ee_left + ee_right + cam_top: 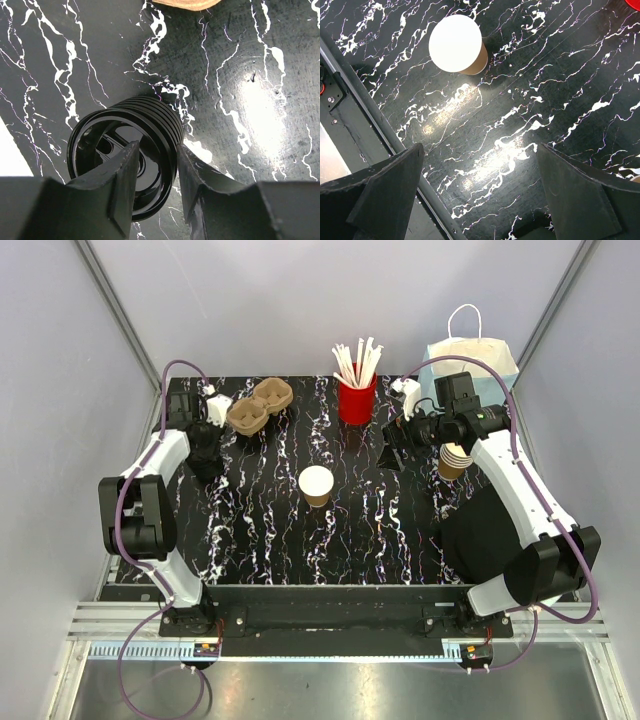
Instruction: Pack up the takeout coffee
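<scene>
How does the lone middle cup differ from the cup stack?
The lone cup is one cup, mid-table; the cup stack is several nested, rims layered. The stack sits at the right, partly hidden by the right arm; the lone cup is fully visible. Both are upright brown paper.

The takeout coffee (316, 485) stands in the middle of the tabletop (380, 540). Behind it, left to right: a cup carrier (260, 406), a cup of sticks (357, 400), a paper bag (470, 355). The stacked cups (454, 461) sit to its right.

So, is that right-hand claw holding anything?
No, the right gripper is wide open with nothing between its jaws; the paper cup stands apart.
</scene>
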Controlling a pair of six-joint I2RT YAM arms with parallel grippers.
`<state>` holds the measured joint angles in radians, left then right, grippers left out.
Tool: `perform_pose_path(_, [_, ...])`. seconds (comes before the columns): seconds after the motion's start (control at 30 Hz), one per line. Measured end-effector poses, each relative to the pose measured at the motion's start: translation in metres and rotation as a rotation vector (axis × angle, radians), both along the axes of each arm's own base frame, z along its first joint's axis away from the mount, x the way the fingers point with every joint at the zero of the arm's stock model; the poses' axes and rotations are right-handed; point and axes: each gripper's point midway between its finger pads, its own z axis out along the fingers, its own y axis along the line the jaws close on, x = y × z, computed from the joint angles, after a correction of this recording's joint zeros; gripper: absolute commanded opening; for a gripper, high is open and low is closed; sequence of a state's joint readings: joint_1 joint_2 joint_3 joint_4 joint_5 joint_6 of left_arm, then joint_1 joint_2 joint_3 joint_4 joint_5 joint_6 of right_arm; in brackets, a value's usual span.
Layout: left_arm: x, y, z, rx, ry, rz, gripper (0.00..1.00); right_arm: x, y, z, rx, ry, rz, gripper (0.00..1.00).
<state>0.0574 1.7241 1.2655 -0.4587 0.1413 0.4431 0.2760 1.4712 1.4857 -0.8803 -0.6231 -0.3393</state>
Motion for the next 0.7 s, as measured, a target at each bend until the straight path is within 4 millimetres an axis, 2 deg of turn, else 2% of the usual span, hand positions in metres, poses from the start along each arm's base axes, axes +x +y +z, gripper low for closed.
perform_pose_path(0.37, [0.0017,0.001,0.0018,-0.001,-0.006,0.005,0.28,0.0,0.0,0.0,0.0,0.001,0.0,1.0])
perform_pose_path(0.43, [0.0016,0.0013,0.0017,-0.002,-0.006,0.007,0.28,0.0,0.0,0.0,0.0,0.001,-0.001,1.0])
perform_pose_path(0.53, [0.0015,0.0016,0.0017,-0.002,-0.006,0.008,0.33,-0.0001,0.0001,-0.0001,0.001,0.003,-0.002,1.0])
perform_pose_path(0.7, [0.0014,0.0015,0.0017,-0.004,-0.005,0.009,0.33,-0.0002,0.0001,-0.0002,0.001,0.003,-0.002,1.0])
